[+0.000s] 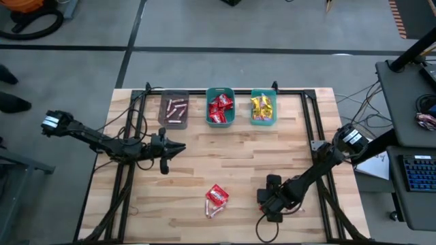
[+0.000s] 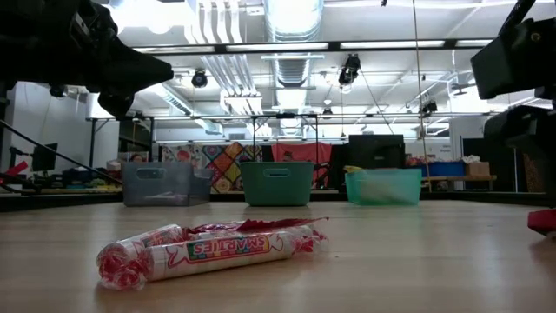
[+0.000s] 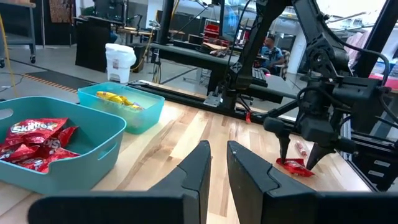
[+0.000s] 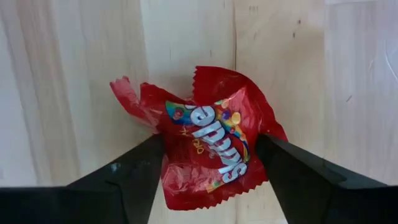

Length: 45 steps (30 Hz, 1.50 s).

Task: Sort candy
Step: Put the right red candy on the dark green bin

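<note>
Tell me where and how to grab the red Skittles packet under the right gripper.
Take the red Skittles packet across its puffed, crumpled middle, coming straight down from above. It lies flat on the table, so its thin crimped edges give no purchase. The right gripper stands open astride it, one finger each side. The left gripper waits apart.

Three bins (image 1: 220,107) line the table's (image 1: 225,146) far edge; loose candy (image 1: 216,199) lies near its front.
</note>
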Available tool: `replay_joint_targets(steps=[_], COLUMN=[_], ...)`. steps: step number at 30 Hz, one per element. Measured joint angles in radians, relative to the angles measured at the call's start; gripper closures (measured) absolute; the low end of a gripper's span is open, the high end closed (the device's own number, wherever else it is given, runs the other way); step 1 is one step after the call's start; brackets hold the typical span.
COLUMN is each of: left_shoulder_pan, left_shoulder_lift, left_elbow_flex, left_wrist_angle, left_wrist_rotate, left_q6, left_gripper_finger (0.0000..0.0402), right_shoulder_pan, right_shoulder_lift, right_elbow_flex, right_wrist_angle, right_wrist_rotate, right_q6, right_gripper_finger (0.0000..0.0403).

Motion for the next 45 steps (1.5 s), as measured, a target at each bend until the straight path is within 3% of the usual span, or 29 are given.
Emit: replay_joint_targets(steps=[5, 15, 20, 25, 30, 34, 36, 41, 45], left_shoulder_pan=[0.000, 0.000, 0.000, 0.000, 0.000, 0.000, 0.000, 0.000, 0.000], left_shoulder_lift=[0.000, 0.002, 0.002, 0.002, 0.002, 0.002, 0.002, 0.002, 0.001], left_elbow_flex=[0.000, 0.000, 0.000, 0.000, 0.000, 0.000, 0.000, 0.000, 0.000], left_wrist_angle=[0.001, 0.003, 0.002, 0.003, 0.007, 0.015, 0.016, 0.019, 0.024], left_wrist_rotate=[0.000, 0.000, 0.000, 0.000, 0.000, 0.000, -0.001, -0.010, -0.042], left_q6=[0.000, 0.011, 0.018, 0.019, 0.023, 0.027, 0.027, 0.046, 0.070], left_gripper_finger=[0.0364, 0.0364, 0.0364, 0.0364, 0.0364, 0.0364, 0.0364, 0.0364, 0.0364], right_shoulder_pan=[-0.002, -0.020, -0.049, -0.135, -0.310, -0.539, -0.666, -0.961, -1.086], right_shoulder_lift=[-0.007, -0.034, -0.062, -0.161, -0.275, -0.329, -0.336, -0.282, -0.165], right_elbow_flex=[-0.001, -0.005, -0.006, -0.006, -0.006, -0.006, -0.005, 0.030, 0.138], right_wrist_angle=[-0.001, -0.004, -0.006, 0.013, 0.101, 0.237, 0.323, 0.453, 0.411], right_wrist_rotate=[0.014, 0.032, 0.061, 0.153, 0.272, 0.280, 0.216, -0.071, -0.108], right_q6=[-0.001, -0.033, -0.060, -0.142, -0.362, -0.581, -0.670, -0.776, -0.829], right_gripper_finger=[0.0194, 0.0375, 0.0383, 0.0384, 0.0385, 0.0385, 0.0385, 0.0386, 0.0386])
